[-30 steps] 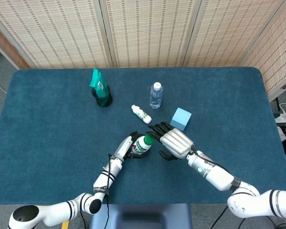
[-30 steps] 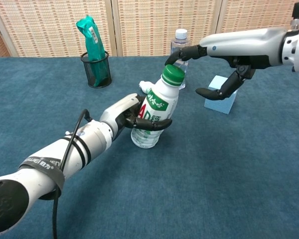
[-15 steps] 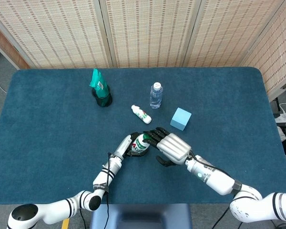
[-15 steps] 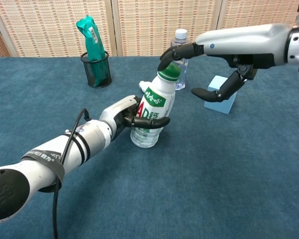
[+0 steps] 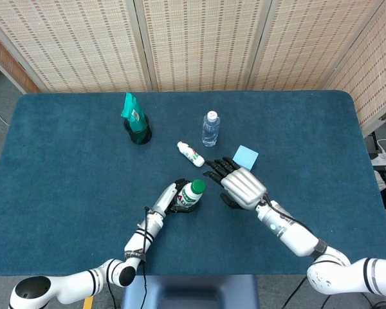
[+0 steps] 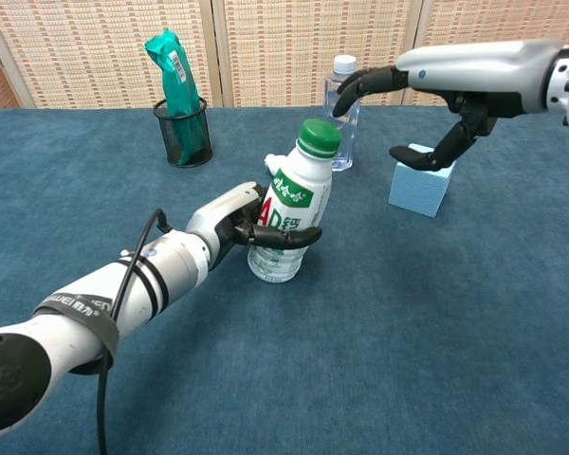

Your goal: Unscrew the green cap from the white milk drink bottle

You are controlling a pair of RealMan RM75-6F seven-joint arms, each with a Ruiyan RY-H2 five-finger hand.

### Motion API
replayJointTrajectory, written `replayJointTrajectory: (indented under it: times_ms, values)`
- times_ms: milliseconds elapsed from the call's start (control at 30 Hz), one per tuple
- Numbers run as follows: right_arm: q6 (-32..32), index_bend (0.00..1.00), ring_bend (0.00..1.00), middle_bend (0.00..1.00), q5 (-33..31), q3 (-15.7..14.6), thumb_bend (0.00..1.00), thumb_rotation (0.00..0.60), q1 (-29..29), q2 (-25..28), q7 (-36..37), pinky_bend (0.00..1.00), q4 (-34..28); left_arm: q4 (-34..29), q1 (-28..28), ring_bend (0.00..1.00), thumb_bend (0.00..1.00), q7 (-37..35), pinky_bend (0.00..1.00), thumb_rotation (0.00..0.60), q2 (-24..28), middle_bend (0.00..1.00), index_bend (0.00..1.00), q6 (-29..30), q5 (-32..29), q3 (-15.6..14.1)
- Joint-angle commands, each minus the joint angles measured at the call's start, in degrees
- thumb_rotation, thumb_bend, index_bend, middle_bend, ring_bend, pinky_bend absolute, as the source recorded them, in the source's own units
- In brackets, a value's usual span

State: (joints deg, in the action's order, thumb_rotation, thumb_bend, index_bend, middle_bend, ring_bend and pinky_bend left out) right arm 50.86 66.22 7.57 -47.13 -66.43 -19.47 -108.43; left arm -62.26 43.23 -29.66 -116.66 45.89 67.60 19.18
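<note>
From the head view, the white plastic milk drink bottle [image 5: 190,195] stands on the dark blue cloth worktop [image 5: 64,193], near its middle, with the round green screw cap [image 5: 198,187] on top. The left hand [image 5: 174,198] wraps the bottle's lower body from the left. The right hand [image 5: 239,185] has pulled back to the right of the cap since half a second ago, when its fingertips lay over it; now its fingers are spread and hold nothing. A pale blue foam cube [image 5: 246,156] sits just behind that hand.

From the chest view, the bottle [image 6: 288,214] stands nearly upright, the cap [image 6: 318,137] seated on the neck. The left hand [image 6: 251,227] clasps the label area. The right hand [image 6: 436,100] hangs above and to the right, thumb and fingers apart, clear of the cap. A clear water bottle [image 6: 341,106] stands behind

Judging by this, the retreat looks like a regrasp between turns; the cap is not yet off
</note>
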Motion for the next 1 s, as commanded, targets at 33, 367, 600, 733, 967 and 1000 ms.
replayJointTrajectory:
  times_ms: [33,367,600,733,967,1000]
  values:
    - [-0.62,0.18,0.00,0.00,-0.51,-0.24,0.46,0.600,-0.43,-0.42,-0.76,0.00,0.10,0.18,0.12,0.39,0.93,0.07,0.06,0.600,-0.11,0.84,0.73,-0.03,-0.11,0.17]
    - [-0.90,0.21,0.00,0.00,-1.42,-0.30,0.46,0.600,-0.85,-0.98,-1.09,0.00,-0.39,1.07,0.29,0.48,0.97,0.17,0.12,0.600,-0.55,0.87,0.74,0.97,1.15,-0.25]
    - [-0.90,0.21,0.00,0.00,-1.48,-0.29,0.46,0.600,-1.06,-0.88,-1.23,0.00,-0.81,1.54,0.72,0.52,1.00,0.11,0.18,0.600,-0.45,0.90,0.76,0.44,2.06,-0.94]
    - [-0.88,0.21,0.00,0.00,-1.36,-0.27,0.46,0.600,-1.14,-0.71,-1.23,0.00,-1.16,1.41,0.92,0.53,1.00,0.78,0.20,0.600,-0.21,0.90,0.76,-0.49,1.57,-1.12]
    - [-1.53,0.21,0.00,0.00,-0.48,-0.39,0.46,0.600,-1.39,-0.18,-0.62,0.00,-2.02,0.51,1.25,0.53,1.00,1.52,0.20,0.600,0.39,0.91,0.76,-2.46,0.27,-1.04]
    - [-1.62,0.21,0.00,0.00,-0.29,-0.37,0.46,0.600,-1.42,-0.10,-0.41,0.00,-2.13,0.47,1.30,0.53,1.00,1.71,0.20,0.600,0.45,0.91,0.76,-2.57,0.22,-1.06]
